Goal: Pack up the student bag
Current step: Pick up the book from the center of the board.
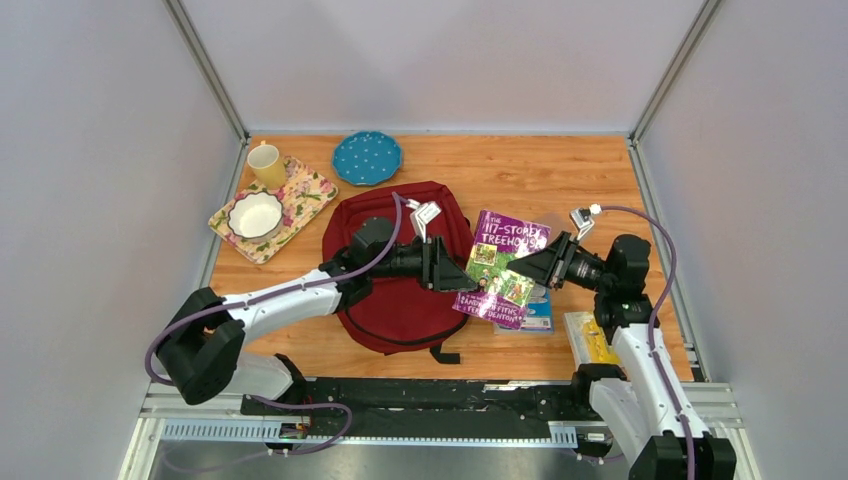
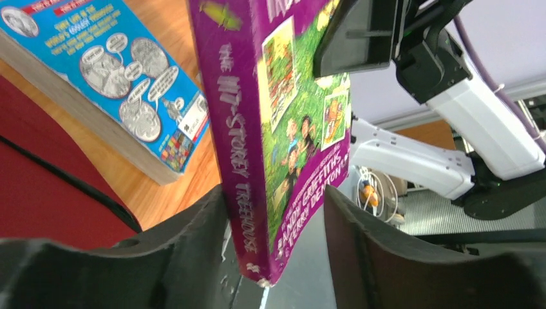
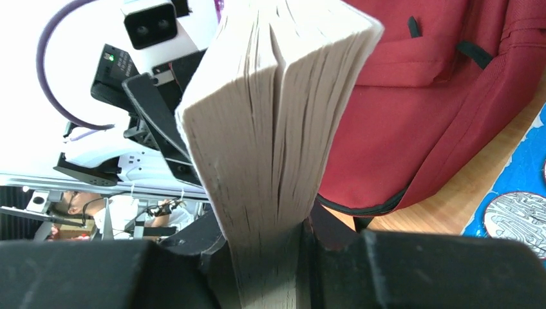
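The right claw (image 1: 516, 270) clenched a purple book (image 1: 505, 262) over a blue book (image 1: 540, 318) just right of the surface's (image 1: 520, 175) centre. The left claw (image 1: 450, 272), released, straddled the purple spine beside the bag (image 1: 398, 308).

The student bag (image 1: 405, 305), a large dark red fabric backpack with black zippers and straps, lies flat on the wooden table (image 1: 560, 165), just left of centre.

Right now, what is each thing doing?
purple book, held up in the air
right claw, shut on the purple book
left claw, open around its spine
blue book, lying flat
student bag, lying flat
yellow cup, standing upright
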You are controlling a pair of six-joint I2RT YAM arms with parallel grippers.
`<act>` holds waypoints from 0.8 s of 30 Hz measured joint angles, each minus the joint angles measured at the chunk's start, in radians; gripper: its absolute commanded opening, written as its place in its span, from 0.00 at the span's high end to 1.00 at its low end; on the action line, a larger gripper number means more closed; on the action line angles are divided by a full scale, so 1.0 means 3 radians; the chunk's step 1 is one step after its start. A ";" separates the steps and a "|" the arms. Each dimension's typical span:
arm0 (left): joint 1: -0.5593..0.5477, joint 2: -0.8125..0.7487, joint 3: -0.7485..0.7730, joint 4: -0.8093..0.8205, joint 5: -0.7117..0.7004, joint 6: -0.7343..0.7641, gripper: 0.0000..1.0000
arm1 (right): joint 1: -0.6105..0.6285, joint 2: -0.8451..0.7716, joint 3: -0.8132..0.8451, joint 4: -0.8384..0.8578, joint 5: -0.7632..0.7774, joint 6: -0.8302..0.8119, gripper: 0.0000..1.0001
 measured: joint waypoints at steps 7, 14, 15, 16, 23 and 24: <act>0.0174 0.0000 0.0261 -0.0084 0.0010 0.0187 0.21 | 0.0164 0.0064 0.0103 -0.0165 -0.0094 -0.0197 1.00; 0.0411 0.0048 0.0277 0.0126 0.0278 0.0116 0.21 | 0.0571 0.0100 0.0272 -0.0278 -0.0266 -0.0409 1.00; 0.0441 0.0086 0.0277 0.0207 0.0346 0.0065 0.21 | 0.0614 0.0113 0.0313 -0.0314 -0.0282 -0.0456 1.00; 0.0455 0.0112 0.0277 0.0257 0.0389 0.0042 0.21 | 0.0650 0.0137 0.0355 -0.0338 -0.0300 -0.0505 1.00; 0.0478 0.0198 0.0276 0.0600 0.0785 -0.0160 0.71 | 0.0946 0.0436 0.0732 -0.0744 -0.0360 -0.1019 1.00; 0.0478 0.0195 0.0275 0.0643 0.0843 -0.0170 0.80 | 0.0968 0.0483 0.0787 -0.0832 -0.0357 -0.1097 1.00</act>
